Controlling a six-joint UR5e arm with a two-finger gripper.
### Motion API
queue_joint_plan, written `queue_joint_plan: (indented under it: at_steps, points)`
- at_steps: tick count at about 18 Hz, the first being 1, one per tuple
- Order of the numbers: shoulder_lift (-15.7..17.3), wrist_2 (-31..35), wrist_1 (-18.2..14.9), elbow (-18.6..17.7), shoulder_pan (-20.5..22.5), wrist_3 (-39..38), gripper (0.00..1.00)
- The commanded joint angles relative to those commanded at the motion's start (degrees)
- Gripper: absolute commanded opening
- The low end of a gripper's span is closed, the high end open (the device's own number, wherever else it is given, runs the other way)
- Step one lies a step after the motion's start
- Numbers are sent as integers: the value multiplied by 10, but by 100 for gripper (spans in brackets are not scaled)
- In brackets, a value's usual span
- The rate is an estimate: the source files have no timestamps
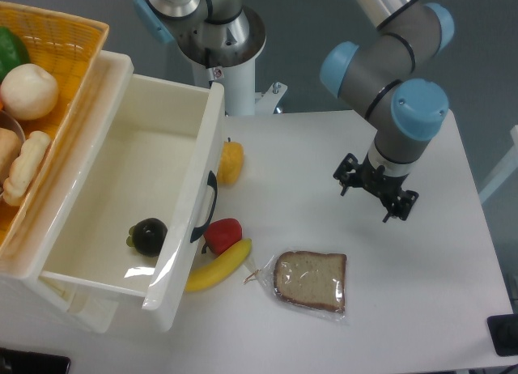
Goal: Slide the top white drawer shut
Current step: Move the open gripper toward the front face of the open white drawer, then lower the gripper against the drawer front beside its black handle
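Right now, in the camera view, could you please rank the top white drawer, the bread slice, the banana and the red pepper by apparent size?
1. top white drawer, by far the largest, though it stands higher, nearer the camera.
2. bread slice.
3. banana, partly hidden under the drawer front, so its rank against the bread is unsure.
4. red pepper, also partly hidden.
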Motion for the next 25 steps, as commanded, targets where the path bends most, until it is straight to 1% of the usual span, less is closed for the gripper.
queue_joint_plan:
  at_steps: [2,4,5,6,7,8,9,10,12,14,15,16,17,19,22,25]
  points:
    - [4,-11,0,0,-1,-9,100]
    - [10,-25,0,6,-4,-39,100]
    - [13,-37,-1,6,-4,-56,94]
    - [17,-48,-3,4,-5,-68,82]
    - [25,-58,-8,1,-7,-76,72]
    - [31,-67,-10,-3,-9,-83,58]
    - [35,-77,-10,-6,-12,-97,47]
    - [38,-85,-10,-4,-26,-119,40]
    - [42,-89,-10,-4,-45,-163,30]
    - [47,-103,-11,-4,-64,-175,15]
    - [51,-109,-22,-7,-69,-178,8]
    - [51,-112,-41,-11,-76,-178,4]
    - [51,-113,-57,-11,-82,-178,0]
    - [52,-127,-72,-11,-85,-179,0]
    - [59,-180,-99,-11,-87,-187,0]
    - [60,-225,-102,-3,-92,-220,0]
